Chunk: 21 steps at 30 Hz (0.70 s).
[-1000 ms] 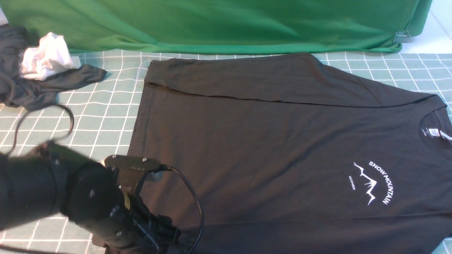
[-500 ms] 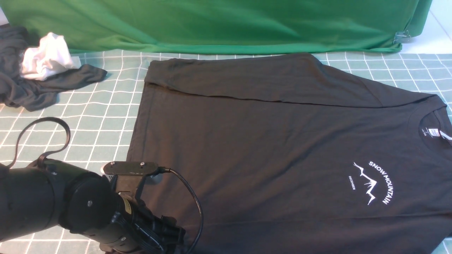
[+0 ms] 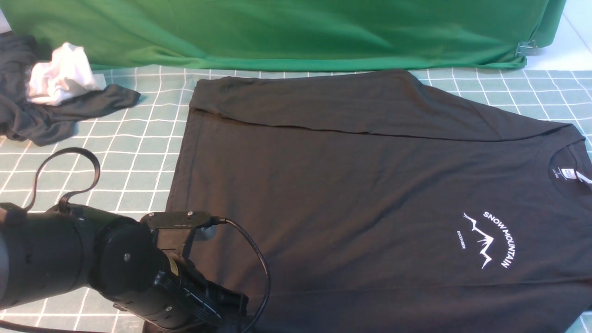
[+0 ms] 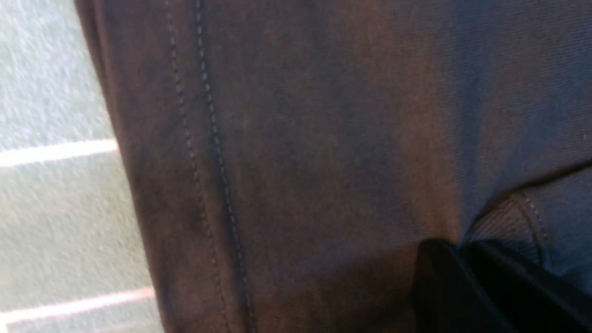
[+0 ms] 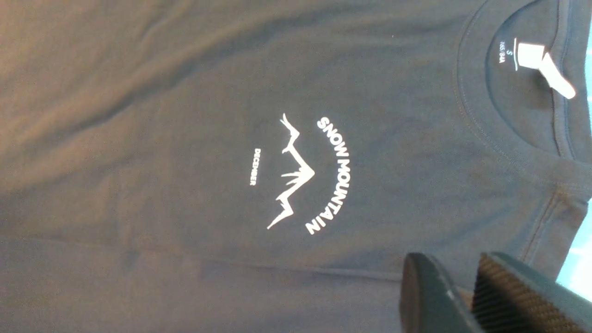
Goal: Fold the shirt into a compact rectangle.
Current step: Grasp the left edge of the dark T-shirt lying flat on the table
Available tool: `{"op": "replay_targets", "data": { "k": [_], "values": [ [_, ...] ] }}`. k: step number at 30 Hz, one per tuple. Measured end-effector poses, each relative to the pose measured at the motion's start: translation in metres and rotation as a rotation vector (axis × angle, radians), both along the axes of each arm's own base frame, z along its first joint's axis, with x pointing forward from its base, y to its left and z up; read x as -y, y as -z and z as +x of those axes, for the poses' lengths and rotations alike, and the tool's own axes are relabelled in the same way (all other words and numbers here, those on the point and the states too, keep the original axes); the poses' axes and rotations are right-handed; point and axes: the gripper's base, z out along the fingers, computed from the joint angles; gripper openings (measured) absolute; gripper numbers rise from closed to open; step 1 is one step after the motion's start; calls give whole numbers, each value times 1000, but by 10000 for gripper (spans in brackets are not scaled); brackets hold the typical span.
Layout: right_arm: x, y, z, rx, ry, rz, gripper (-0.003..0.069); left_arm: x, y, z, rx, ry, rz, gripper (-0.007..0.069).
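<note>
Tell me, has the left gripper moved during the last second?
Yes. The left gripper has shifted slightly to the right, farther over the hem of the shirt, which lies unmoved.

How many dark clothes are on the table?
2. The black shirt covers the middle and right; the dark grey garment sits far left under a white cloth. Others may be hidden.

The shirt (image 3: 351, 194) is matt, fine-knit black cloth; the gridded mat (image 3: 138, 152) under it looks smooth and matt.

Bare mat (image 3: 138, 152) between shirt (image 3: 347, 185) and grey garment (image 3: 46, 121) lies open.
</note>
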Motion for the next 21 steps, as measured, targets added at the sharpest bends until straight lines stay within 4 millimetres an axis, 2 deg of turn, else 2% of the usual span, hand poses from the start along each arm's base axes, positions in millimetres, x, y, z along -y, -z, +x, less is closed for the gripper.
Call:
{"op": "replay_targets", "data": {
  "k": [9, 21],
  "values": [
    [0, 0, 0, 0, 0, 0, 173, 0, -11, -4, -6, 5, -14, 13],
    [0, 0, 0, 0, 0, 0, 187, 0, -13, -1, 11, -37, -27, 17]
  ]
}}
